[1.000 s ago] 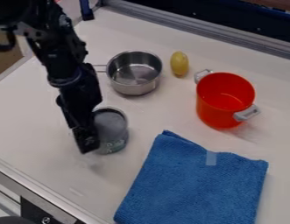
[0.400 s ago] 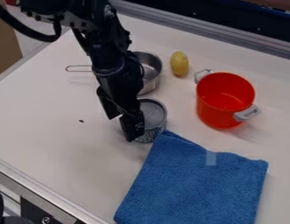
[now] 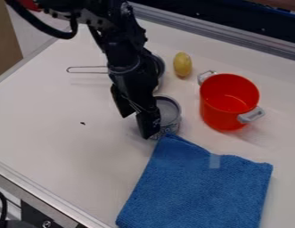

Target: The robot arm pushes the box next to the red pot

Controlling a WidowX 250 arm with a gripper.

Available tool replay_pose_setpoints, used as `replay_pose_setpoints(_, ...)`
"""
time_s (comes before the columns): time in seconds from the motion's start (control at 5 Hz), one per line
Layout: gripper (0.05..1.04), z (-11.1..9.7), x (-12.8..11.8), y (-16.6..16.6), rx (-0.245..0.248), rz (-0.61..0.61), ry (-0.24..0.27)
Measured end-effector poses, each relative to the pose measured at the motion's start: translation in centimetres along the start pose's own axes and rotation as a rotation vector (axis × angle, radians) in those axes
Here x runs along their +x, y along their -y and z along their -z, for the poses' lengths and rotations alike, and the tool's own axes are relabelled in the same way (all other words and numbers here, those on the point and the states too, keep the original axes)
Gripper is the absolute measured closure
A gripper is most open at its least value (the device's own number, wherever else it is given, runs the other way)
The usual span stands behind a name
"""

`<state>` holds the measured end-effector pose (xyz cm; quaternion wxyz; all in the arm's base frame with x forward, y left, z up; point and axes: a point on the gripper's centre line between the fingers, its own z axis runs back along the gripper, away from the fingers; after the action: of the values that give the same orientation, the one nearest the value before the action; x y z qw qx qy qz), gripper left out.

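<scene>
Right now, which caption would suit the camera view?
Black robot arm beside a gray can, left of a two-handled red pot.

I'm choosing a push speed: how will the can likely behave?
The can looks stiff-walled, so it should keep its shape. Upright, it will probably slide rather than roll, but the cloth beside it might catch it.

The black arm (image 3: 124, 52) carries a curved black cable (image 3: 43, 28) — and small screws (image 3: 100, 21).
</scene>
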<state>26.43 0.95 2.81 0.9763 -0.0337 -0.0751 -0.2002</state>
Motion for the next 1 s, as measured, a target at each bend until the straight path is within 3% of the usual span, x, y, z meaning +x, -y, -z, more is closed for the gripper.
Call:
replay_pose_setpoints(0.6,0.083,0.4,2.8,0.6,0.02,-0.063,0.051)
replay_pose_setpoints(1.0,0.083,-1.3,2.3,-0.2,-0.005,-0.119,0.078)
